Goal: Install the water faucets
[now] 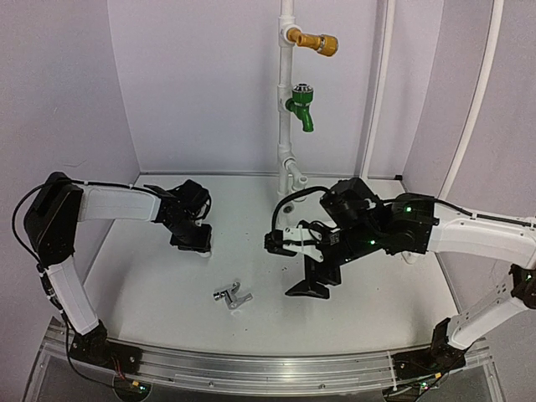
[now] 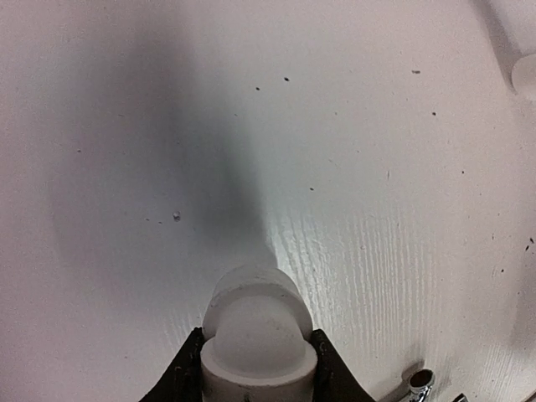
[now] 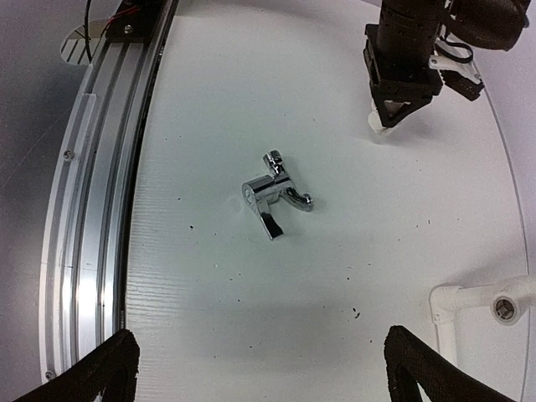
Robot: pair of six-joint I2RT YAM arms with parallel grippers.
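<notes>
The silver metal tap with a lever handle (image 1: 232,296) lies loose on the table; in the right wrist view it (image 3: 272,194) lies on its side, apart from both grippers. My left gripper (image 1: 193,241) is low over the table at the left, shut on the short white plastic fitting (image 2: 255,318), which the black fingers (image 2: 188,368) clamp from both sides. The right wrist view shows the fitting (image 3: 381,127) touching or just above the table. My right gripper (image 1: 311,289) is open and empty, hovering right of the tap, its fingertips (image 3: 105,373) spread wide.
A vertical white pipe (image 1: 287,126) at the back carries a yellow-brass tap (image 1: 318,42), a green tap (image 1: 301,105) and a bare outlet (image 1: 295,174) near the table. The outlet also shows in the right wrist view (image 3: 481,306). An aluminium rail (image 1: 251,368) runs along the near edge.
</notes>
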